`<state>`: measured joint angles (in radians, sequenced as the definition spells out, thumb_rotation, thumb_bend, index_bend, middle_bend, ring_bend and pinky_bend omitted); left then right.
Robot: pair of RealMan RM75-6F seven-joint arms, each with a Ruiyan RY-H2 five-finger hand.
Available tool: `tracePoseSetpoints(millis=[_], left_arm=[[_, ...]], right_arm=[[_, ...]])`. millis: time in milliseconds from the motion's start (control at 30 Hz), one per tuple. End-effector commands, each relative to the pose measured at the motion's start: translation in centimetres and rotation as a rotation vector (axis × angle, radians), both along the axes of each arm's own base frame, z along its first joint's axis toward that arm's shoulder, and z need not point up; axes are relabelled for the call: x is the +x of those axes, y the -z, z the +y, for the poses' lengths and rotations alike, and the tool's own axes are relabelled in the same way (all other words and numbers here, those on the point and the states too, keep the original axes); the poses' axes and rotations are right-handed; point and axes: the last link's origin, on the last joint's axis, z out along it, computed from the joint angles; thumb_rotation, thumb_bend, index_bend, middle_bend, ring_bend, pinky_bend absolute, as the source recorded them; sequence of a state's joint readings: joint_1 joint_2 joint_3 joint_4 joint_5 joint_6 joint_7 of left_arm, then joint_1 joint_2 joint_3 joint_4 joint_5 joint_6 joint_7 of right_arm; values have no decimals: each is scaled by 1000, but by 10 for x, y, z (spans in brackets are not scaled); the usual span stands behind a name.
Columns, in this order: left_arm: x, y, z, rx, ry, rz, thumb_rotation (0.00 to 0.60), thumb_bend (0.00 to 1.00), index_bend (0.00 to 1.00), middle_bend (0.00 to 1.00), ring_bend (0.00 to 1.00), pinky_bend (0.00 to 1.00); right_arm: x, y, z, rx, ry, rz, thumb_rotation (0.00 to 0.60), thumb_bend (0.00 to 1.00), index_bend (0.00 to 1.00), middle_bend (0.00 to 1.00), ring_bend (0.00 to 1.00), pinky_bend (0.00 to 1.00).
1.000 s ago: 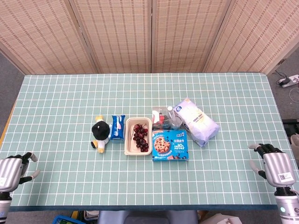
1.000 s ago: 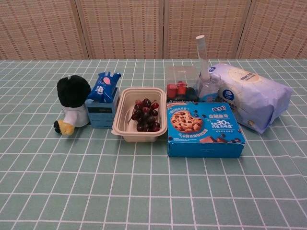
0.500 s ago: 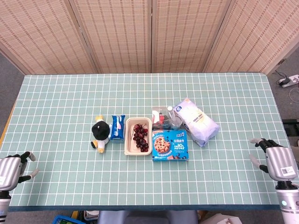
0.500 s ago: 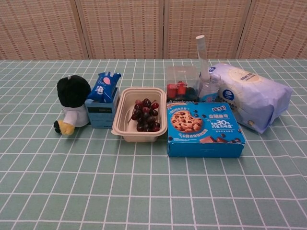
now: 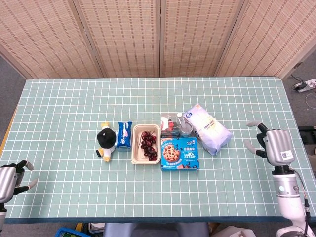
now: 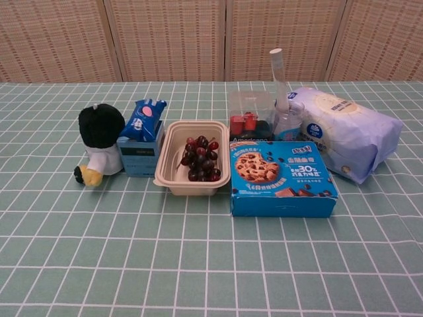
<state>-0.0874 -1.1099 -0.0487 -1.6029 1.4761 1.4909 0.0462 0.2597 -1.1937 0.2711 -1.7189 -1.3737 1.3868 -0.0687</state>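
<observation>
Right robot hand: my right robot hand [image 5: 273, 143] hovers at the right edge of the head view, fingers spread, holding nothing; the chest view does not show it.
Left robot hand: my left robot hand [image 5: 9, 178] sits at the lower left corner of the head view, fingers loosely apart, empty, well apart from every item.
Nearest item: the white wipes pack [image 5: 208, 129] lies tilted at the right end of the cluster, centre right of the frame, between my right robot hand and the cookie box [image 5: 180, 153].
Neighbours: a clear bottle [image 6: 280, 99] and a small clear box of red pieces [image 6: 248, 117] stand just beside the pack's left end; the grape tray [image 6: 196, 158] sits left of the cookie box.
Far side: the blue snack packet [image 5: 124, 135] and the plush toy [image 5: 105, 140] close the row at centre left.
Surface: the bench [image 5: 64, 108] carries a green checked cloth.
Handling note: I judge the pack soft and bulky, so I would come in from its free right side with fingers wide, keeping clear of the upright bottle, which looks easy to topple.
</observation>
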Motion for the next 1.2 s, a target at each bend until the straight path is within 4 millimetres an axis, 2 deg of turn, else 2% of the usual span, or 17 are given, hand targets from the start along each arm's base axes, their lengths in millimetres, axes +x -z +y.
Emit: tracePoseSetpoints(millis=[33,300,533,833,1200], left_arm=[[-1,0,0,-1,-2,1,600,68,638,871,625,622],[-2,-2,1,3,-11,-10,600,68,638,871,625,622],[-3,-5,-1,13,-11,-20,600,68,638,871,625,622],[-5,-7,-2,13,-13,-27,600,68,638,871,625,622],[-6,-7,-1,10,-18,-28,600,68,638,870,625,622]], right_arm=[[21,7,-23,30,4,-30,600,199,360,1000,1000,1000],[47,30,-55,119,22,-87,600,198,360,1000,1000,1000],[66,59,-76,197,31,-106,600,197,360,1000,1000,1000],[81,84,-92,244,43,-119,600,197,360,1000,1000,1000],[102,103,-105,317,48,-161,600,197,360,1000,1000,1000]])
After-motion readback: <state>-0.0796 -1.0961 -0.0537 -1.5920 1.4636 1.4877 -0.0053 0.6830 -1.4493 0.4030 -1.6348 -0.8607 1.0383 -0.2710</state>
